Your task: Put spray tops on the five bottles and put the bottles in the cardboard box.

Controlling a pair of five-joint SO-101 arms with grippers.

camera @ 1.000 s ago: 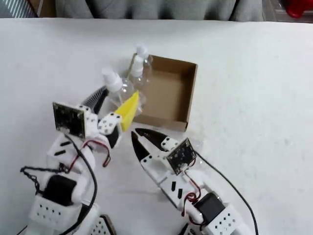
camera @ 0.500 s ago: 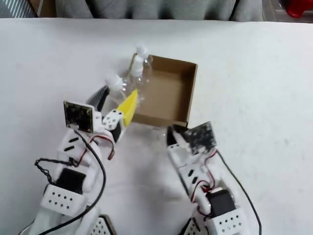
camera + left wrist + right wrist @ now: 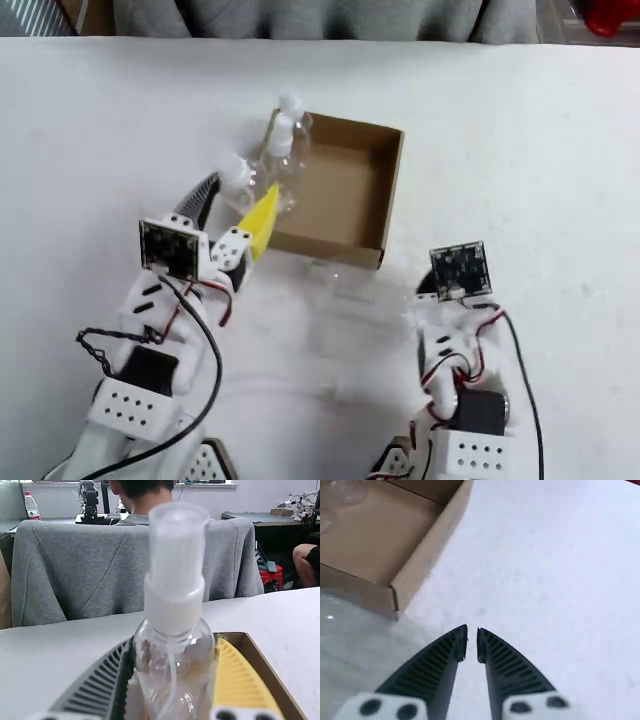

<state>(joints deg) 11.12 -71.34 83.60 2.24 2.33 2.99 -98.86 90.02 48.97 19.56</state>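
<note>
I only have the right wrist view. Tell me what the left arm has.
Observer: The left gripper is shut on a clear bottle with a white spray top fitted.
Operator: Give me its position against the box.
Observer: It is at the left wall of the cardboard box. I cannot tell whether the bottle is over the wall.
Operator: Report the other bottles.
Observer: Two capped bottles are at the box's far left corner. I cannot tell whether they are inside.
</note>
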